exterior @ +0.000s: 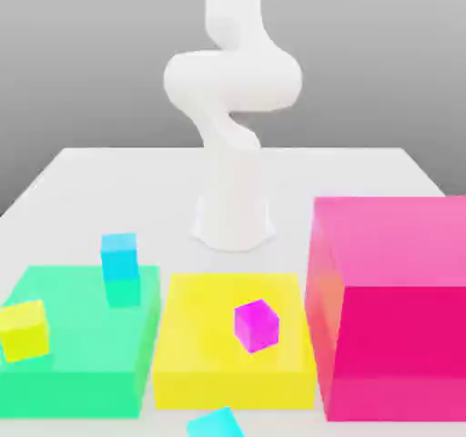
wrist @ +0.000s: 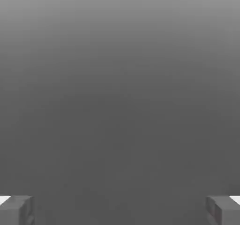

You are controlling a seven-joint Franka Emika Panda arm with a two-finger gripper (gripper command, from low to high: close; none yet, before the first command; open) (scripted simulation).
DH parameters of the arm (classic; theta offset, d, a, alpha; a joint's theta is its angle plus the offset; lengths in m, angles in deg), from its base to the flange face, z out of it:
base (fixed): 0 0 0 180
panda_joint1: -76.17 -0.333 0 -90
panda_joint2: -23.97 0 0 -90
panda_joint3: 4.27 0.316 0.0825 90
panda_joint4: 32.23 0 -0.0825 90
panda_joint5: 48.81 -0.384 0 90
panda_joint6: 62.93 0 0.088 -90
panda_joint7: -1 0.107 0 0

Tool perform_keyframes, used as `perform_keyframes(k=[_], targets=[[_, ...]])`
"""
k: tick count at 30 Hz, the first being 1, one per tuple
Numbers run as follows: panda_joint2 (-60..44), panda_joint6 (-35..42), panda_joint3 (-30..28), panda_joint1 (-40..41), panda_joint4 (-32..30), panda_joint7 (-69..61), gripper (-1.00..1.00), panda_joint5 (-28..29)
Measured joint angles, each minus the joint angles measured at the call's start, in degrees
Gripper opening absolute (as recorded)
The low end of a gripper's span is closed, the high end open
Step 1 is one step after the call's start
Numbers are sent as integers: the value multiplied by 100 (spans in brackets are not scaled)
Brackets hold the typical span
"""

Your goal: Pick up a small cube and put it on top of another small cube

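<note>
In the exterior view, a small cyan cube (exterior: 119, 255) rests at the far edge of the big green block (exterior: 73, 371). Another small cyan cube (exterior: 216, 423) lies in front of the big yellow block (exterior: 196, 353), cut off by the picture's edge. The small magenta cube (exterior: 255, 324) sits on top of the yellow block, turned slightly. My white arm (exterior: 232, 80) rises from its base behind the blocks and leaves the top of the picture. In the hand view my gripper (wrist: 120, 210) is open, its fingertips (wrist: 18, 210) far apart with nothing between them, facing plain grey background.
A small yellow cube (exterior: 23, 329) sits on the green block toward the exterior view's left. A huge pink block (exterior: 391, 335) stands at the exterior view's right, taller than the others. The white table (exterior: 127, 189) stretches behind the blocks around the arm's base (exterior: 233, 221).
</note>
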State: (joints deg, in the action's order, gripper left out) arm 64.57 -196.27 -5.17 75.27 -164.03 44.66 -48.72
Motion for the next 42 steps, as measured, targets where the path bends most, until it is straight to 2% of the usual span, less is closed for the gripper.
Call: perform_keyframes(k=[17, 28, 32, 33, 39, 42], targets=[[-3566, -1064, -466, -364, -15, -1719, 0, -267], [-5847, -1765, -380, -212, -20, -2742, 0, -346], [-6676, -2348, -271, -113, 110, -2858, 0, -406], [-6840, -2476, -236, -81, 141, -2867, -100, -415], [-6922, -2536, -223, -70, 157, -2874, -100, -423], [-6553, -2242, -270, -107, 83, -2842, -100, -377]])
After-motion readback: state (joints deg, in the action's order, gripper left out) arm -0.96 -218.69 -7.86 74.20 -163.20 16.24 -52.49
